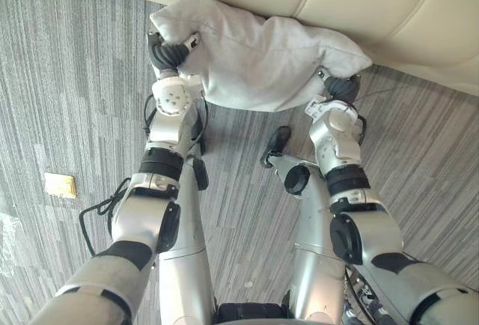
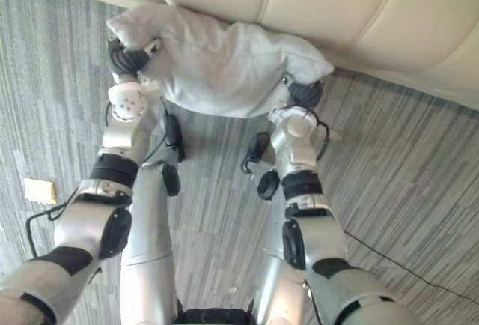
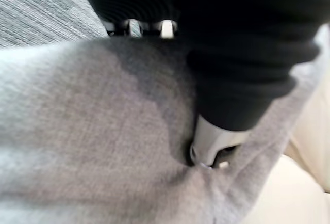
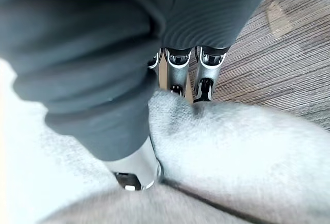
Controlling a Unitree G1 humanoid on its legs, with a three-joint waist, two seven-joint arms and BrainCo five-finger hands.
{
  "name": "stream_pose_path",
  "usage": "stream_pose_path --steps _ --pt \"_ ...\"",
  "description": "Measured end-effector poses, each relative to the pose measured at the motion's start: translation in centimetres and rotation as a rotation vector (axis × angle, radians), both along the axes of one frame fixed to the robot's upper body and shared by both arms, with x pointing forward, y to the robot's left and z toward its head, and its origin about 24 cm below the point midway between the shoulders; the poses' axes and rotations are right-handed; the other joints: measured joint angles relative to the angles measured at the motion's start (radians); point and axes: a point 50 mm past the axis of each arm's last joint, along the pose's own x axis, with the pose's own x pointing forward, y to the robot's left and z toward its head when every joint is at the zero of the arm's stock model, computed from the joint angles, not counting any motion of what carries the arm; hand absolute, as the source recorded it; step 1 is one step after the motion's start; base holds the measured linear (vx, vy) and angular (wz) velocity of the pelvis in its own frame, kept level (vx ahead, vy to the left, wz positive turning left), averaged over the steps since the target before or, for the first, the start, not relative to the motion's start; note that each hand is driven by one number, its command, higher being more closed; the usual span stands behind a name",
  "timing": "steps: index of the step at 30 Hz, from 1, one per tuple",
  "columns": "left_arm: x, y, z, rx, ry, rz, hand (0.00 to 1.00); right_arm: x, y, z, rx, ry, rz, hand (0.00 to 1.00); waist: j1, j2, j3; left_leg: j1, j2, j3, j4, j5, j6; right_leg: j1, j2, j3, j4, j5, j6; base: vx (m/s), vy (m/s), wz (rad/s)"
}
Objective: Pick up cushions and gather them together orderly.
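**A:** Where is the cushion?

**B:** The soft light-grey fabric cushion [image 1: 254, 59] hangs between the two hands, lifted off the grey striped carpet [image 1: 67, 100]. It is just in front of the cream padded leather sofa [image 1: 359, 3]. I cannot tell whether it touches the sofa.

**A:** How does the left hand hold it?

**B:** The left hand [image 1: 168, 54] grips the cushion's left end. In its wrist view the thumb [image 3: 214, 141] presses deep into the cloth, which puckers around it. The fingers are curled over the far side of the edge.

**A:** And the right?

**B:** The right hand [image 1: 340, 85] pinches the right end from underneath. Its thumb is sunk into the fabric and its fingers [image 4: 178, 72] lie on the opposite face, with a fold of cloth clamped between them.

**A:** Anything else on the floor?

**B:** A small flat yellowish rectangle [image 1: 60, 185] lies on the carpet, well apart from the cushion on the robot's left.
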Motion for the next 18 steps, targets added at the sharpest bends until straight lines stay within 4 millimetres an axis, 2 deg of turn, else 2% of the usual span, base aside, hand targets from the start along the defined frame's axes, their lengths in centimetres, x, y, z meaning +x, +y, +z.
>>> stream_pose_path --steps 3,4,7,10,12,16,18 --pt "-1.2 -0.7 -2.0 0.031 0.001 -0.036 1.0 -1.1 0.2 -1.2 -0.027 -0.01 0.016 1.0 0.001 0.001 -0.005 0.137 -0.002 0.014 -0.064 0.009 -0.004 0.129 0.016 0.0 -0.063 0.01 -0.012 -0.01 -0.028 -0.01" --pt "-2.1 -0.9 -3.0 0.034 -0.004 -0.051 1.0 -2.2 0.1 -1.9 -0.028 -0.031 0.017 1.0 0.003 0.0 -0.007 0.223 -0.004 0.022 -0.108 0.009 -0.003 0.212 0.022 -0.001 -0.102 0.012 -0.011 -0.01 -0.048 0.0" --pt "-3.3 -1.5 -4.9 0.049 0.007 -0.075 1.0 -4.2 -0.2 -3.1 -0.045 -0.064 0.013 1.0 0.004 0.001 -0.019 0.35 -0.006 0.035 -0.161 0.01 -0.005 0.336 0.031 -0.001 -0.158 0.018 -0.004 0.04 -0.042 0.0" --pt "-4.8 -2.1 -7.4 0.013 0.05 -0.095 1.0 -6.4 -0.5 -4.9 -0.038 -0.055 0.007 1.0 0.006 0.002 -0.066 0.441 -0.01 0.049 -0.205 0.009 -0.007 0.425 0.033 -0.01 -0.207 0.021 0.001 0.08 -0.02 0.01" --pt "-6.6 -2.5 -9.9 -0.004 0.1 -0.106 1.0 -8.8 -0.4 -6.8 -0.075 -0.031 0.013 1.0 0.008 0.002 -0.116 0.528 -0.013 0.057 -0.25 0.009 -0.009 0.513 0.034 -0.021 -0.249 0.016 0.009 0.17 -0.023 0.09" --pt "-9.1 -1.8 -12.5 -0.045 0.153 -0.09 1.0 -11.4 0.1 -8.4 -0.157 -0.005 0.059 1.0 0.018 0.004 -0.139 0.695 -0.03 0.074 -0.331 0.011 -0.013 0.659 0.034 -0.022 -0.299 0.008 0.023 0.14 -0.033 0.03" --pt "-10.9 -1.5 -14.7 -0.051 0.212 -0.089 1.0 -13.0 0.1 -10.5 -0.194 0.07 0.089 1.0 0.018 0.004 -0.212 0.764 -0.045 0.072 -0.408 0.026 -0.028 0.713 0.039 -0.027 -0.351 0.006 0.028 0.13 -0.041 0.06"
